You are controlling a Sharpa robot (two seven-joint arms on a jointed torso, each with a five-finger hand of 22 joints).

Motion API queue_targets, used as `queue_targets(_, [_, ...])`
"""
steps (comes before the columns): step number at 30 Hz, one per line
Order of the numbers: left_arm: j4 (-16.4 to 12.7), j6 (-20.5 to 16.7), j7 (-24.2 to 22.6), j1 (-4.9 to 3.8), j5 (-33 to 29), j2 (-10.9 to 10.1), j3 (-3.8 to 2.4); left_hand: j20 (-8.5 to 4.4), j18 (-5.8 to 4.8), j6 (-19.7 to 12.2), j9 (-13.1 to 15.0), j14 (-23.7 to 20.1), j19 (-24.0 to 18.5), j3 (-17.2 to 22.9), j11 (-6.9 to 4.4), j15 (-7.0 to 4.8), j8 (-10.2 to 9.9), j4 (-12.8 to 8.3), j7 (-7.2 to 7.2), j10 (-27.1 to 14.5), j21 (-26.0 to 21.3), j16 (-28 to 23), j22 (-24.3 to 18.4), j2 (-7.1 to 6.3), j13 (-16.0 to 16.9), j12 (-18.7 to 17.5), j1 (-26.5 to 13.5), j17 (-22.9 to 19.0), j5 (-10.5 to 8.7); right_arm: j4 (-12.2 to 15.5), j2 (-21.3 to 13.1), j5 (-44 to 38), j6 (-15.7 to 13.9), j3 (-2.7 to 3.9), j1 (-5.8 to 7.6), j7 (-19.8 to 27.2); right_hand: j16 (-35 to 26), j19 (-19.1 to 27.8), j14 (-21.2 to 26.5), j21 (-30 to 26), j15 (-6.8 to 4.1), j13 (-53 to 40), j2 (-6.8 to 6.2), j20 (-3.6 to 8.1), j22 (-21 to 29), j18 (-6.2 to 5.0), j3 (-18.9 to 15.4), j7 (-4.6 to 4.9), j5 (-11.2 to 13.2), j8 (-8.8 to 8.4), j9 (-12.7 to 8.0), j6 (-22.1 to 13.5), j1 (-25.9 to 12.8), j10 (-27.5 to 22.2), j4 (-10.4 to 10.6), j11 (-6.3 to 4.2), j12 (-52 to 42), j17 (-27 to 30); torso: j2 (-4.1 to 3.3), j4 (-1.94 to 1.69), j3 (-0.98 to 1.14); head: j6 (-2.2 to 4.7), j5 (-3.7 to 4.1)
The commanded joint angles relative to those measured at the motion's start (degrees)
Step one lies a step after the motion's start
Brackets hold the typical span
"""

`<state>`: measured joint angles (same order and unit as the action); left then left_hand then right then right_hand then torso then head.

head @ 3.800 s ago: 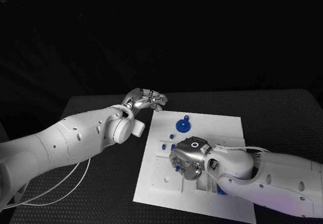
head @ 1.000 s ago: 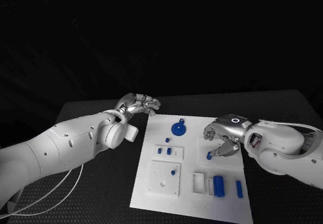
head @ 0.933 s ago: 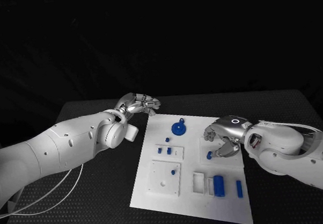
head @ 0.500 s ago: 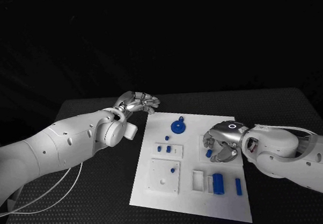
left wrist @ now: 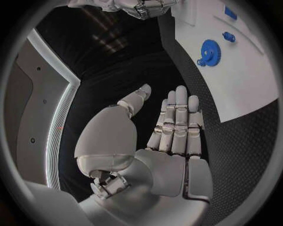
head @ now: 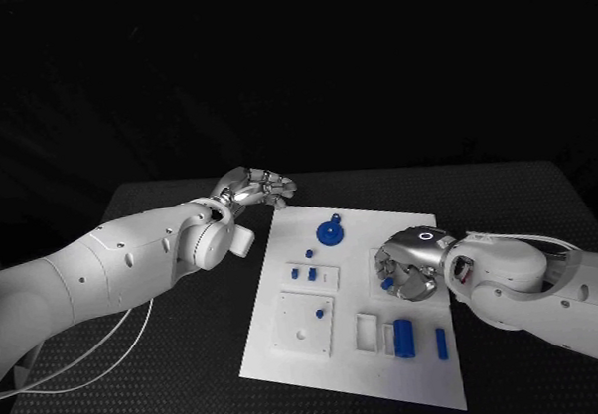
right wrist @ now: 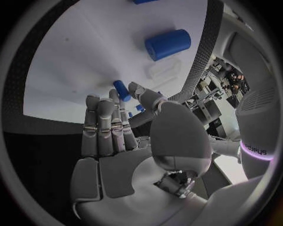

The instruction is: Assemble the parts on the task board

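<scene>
The white task board (head: pixel 347 362) lies in the middle of the table. My right hand (head: pixel 413 267) hovers over its right middle, fingers curled towards the thumb. A small blue peg (head: pixel 388 281) (right wrist: pixel 120 89) stands right between that hand's thumb tip and fingertips; no firm grip shows. A blue gear (head: pixel 331 234) (left wrist: pixel 209 49) lies near the board's far edge, with small blue pegs (head: pixel 303 274) below it. A blue cylinder (head: pixel 403 336) (right wrist: pixel 168 44) and a thin blue bar (head: pixel 440 344) lie near the front right. My left hand (head: pixel 257 186) (left wrist: pixel 171 127) hangs off the board's far left corner, fingers straight, holding nothing.
The board (left wrist: pixel 236 70) rests on a black textured table (head: pixel 162 401). A white cable (head: pixel 100 363) loops under my left arm at the table's left. White recessed blocks (head: pixel 306 326) sit on the board's left half.
My right hand has moved rightward across the board, to the small blue peg. The left hand has barely moved.
</scene>
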<state>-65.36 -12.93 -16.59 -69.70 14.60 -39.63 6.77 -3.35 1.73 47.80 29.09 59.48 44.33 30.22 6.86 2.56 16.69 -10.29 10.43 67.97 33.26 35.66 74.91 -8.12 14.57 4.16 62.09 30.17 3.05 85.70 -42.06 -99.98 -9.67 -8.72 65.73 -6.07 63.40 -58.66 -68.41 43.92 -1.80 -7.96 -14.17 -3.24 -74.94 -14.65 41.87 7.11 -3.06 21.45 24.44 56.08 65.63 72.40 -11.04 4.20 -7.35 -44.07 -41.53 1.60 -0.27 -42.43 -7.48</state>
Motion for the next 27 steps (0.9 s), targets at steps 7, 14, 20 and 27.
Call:
queue_targets(7, [-0.14,0.91,-0.53,-0.04,-0.29,0.05,-0.03,0.31,0.57,-0.58,-0.1,-0.14,-0.04,0.02,0.02,0.09,0.32,0.37,-0.02,-0.25,-0.29,-0.38,0.18,0.1,-0.04,0.0,-0.31,0.09,0.1,-0.64,0.62,-1.73,-0.63,-0.24,-0.34,-0.52,-0.23,-0.67,-0.39,0.37,-0.78,-0.38,2.62,0.48,-1.13,-0.35,2.77,-0.44,0.27,0.78,0.27,1.37,1.27,1.41,0.57,-0.47,-0.68,-0.01,0.02,-0.02,-0.01,-0.13,0.12])
queue_targets(14, [-0.12,0.87,-0.5,-0.04,-0.29,0.05,-0.03,0.32,0.56,-0.62,-0.11,-0.15,-0.04,-0.01,0.03,0.1,0.33,0.42,-0.01,-0.27,-0.33,-0.43,0.21,0.1,-0.03,0.0,-0.38,0.15,0.09,-0.85,0.77,-2.26,-0.89,-0.35,-0.66,-1.02,-0.26,-0.71,-0.46,0.56,-0.92,-0.64,3.16,0.5,-1.16,-0.35,6.75,-0.5,0.28,0.84,0.33,1.79,2.78,1.85,-0.02,-0.61,-0.69,-0.11,0.04,-0.08,-0.06,-0.16,0.16])
queue_targets(20, [-0.14,0.88,-0.53,-0.04,-0.29,0.08,-0.03,0.32,0.56,-0.63,-0.11,-0.16,-0.05,-0.01,0.03,0.1,0.35,0.45,0.0,-0.28,-0.35,-0.45,0.23,0.12,-0.03,0.01,-0.4,0.18,0.09,-0.62,0.67,-2.46,-2.19,-0.35,-0.74,-1.36,0.12,-1.3,-0.93,1.1,-1.36,-1.06,3.4,0.7,-1.2,-0.35,7.4,-0.87,0.28,1.3,0.6,2.7,2.48,2.93,-0.17,-1.06,-1.14,-0.41,0.06,0.0,-0.05,-0.2,0.11])
queue_targets(27, [-0.07,0.96,-0.53,-0.04,-0.29,0.13,-0.03,0.32,0.56,-0.66,-0.12,-0.16,-0.05,-0.02,0.03,0.11,0.36,0.49,0.0,-0.29,-0.37,-0.48,0.25,0.13,-0.03,0.01,-0.43,0.22,0.09,0.55,-0.2,-1.43,-2.87,-0.31,-0.74,-1.22,0.35,-1.74,-1.3,1.45,-1.67,-1.39,3.34,0.94,-1.15,-0.35,7.75,-1.11,0.28,1.58,0.82,3.27,2.15,3.56,-0.38,-1.36,-1.38,-0.64,0.06,-0.02,-0.06,-0.07,0.18])
